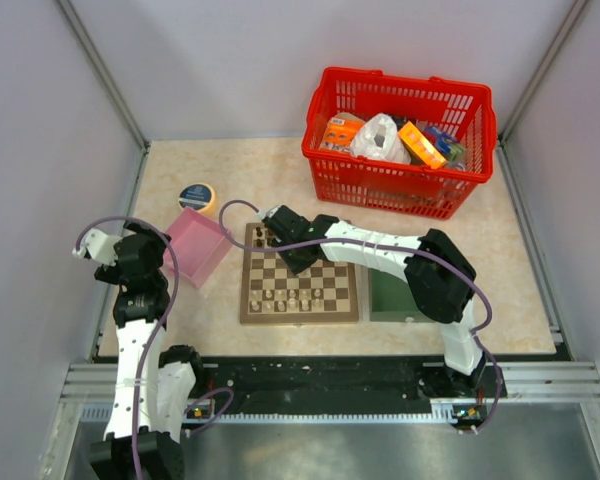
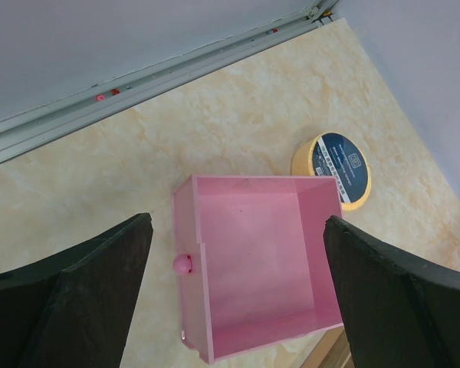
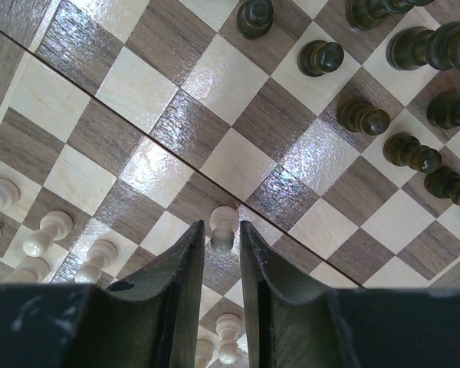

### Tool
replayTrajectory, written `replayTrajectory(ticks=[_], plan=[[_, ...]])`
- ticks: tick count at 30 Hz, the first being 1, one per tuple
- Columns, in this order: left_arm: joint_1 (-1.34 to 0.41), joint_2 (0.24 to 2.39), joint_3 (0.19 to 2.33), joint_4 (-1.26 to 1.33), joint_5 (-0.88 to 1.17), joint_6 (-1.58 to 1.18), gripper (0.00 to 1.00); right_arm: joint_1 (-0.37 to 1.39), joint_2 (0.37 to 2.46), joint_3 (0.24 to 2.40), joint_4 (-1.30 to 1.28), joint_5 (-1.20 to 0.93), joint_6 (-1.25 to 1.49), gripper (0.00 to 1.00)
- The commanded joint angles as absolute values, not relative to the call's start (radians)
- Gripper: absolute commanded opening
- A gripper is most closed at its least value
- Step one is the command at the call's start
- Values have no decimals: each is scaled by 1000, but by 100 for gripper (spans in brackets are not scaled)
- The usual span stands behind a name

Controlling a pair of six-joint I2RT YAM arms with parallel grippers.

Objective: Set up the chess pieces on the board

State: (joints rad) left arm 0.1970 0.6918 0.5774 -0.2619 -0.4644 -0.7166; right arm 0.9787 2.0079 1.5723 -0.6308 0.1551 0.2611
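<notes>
Near the beige worktop's (image 1: 230, 170) front edge, on the square wooden chessboard (image 1: 300, 317), a cream pawn (image 3: 224, 226) is flanked by the narrowly parted right tool (image 3: 221, 228); the left tool (image 2: 236, 222) is held wide open

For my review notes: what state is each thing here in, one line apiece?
pink box: open, empty
tape roll: lying flat
red basket: full of packages
board: unfolded flat, pieces on it
dark pieces: upright
pale pawn: upright on the board
left gripper: open, beside the pink box
right gripper: jaws narrow, either side of the pale pawn; grip unclear
</notes>
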Motion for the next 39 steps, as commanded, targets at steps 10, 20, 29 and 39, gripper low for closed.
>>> replayTrajectory(ticks=[10,20,29,39], plan=[[204,686,577,-235,-476,-718,99,974,2033,1589,-632,141,249,24],[204,686,581,-233,-472,-718,99,976,1999,1598,-632,158,250,18],[204,687,591,-235,-472,-716,99,974,1823,1565,-632,218,259,17],[203,687,595,-235,-468,-719,99,968,1586,1339,-630,298,345,18]])
